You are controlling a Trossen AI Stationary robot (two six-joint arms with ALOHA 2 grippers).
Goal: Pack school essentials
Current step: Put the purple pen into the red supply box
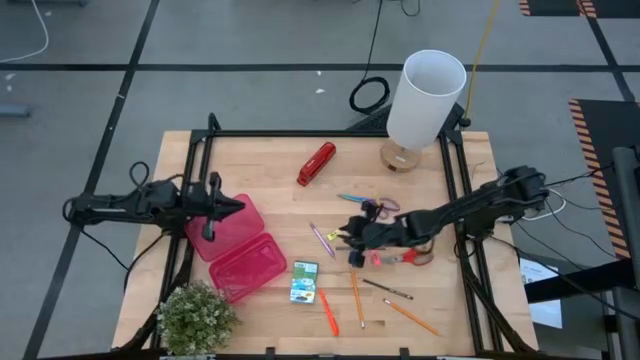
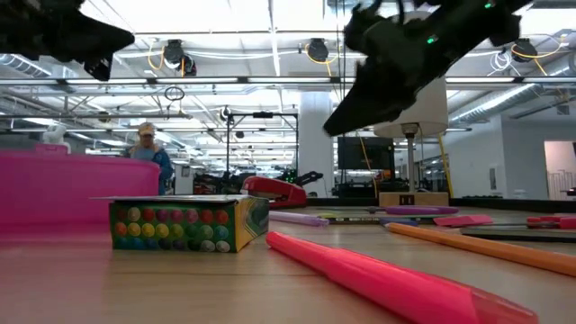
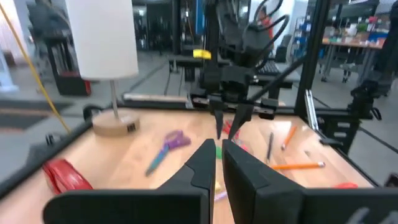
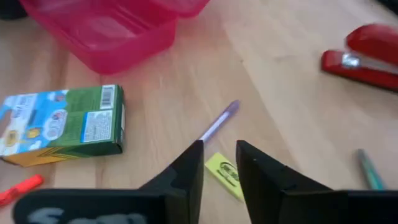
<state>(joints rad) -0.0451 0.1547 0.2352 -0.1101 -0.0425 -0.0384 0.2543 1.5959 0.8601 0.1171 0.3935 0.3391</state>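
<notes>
The wooden surface [image 1: 270, 170] sits in a big bright hall, with a white lamp [image 1: 420, 100] at the far edge and a little plant [image 1: 197, 318] at the near left corner. The school things lie spread over the middle and right: the crayon box [image 1: 304, 281], orange pens [image 1: 328, 311], thin pencils [image 1: 386, 290] and the purple-teal scissors [image 1: 368, 203]. The open pink case [image 1: 240, 248] waits on the left, with the red stapler [image 1: 316, 163] farther back.

My right gripper [image 1: 355, 240] hangs low over the middle. Its fingers stand a little apart and hold nothing. Just under them I see a small yellow eraser [image 4: 222, 172] and a purple pen [image 4: 217, 126]. I think the eraser is my pick. It is flat and tiny, so I should drop straight down, one finger on each side, and squeeze slowly so it does not pop away. The purple pen is very near, so I must not bump it.

My left gripper [image 1: 212, 207] waits over the pink case, fingers almost closed and holding nothing. There is open wood between the eraser and the case, but the crayon box lies near that path.
</notes>
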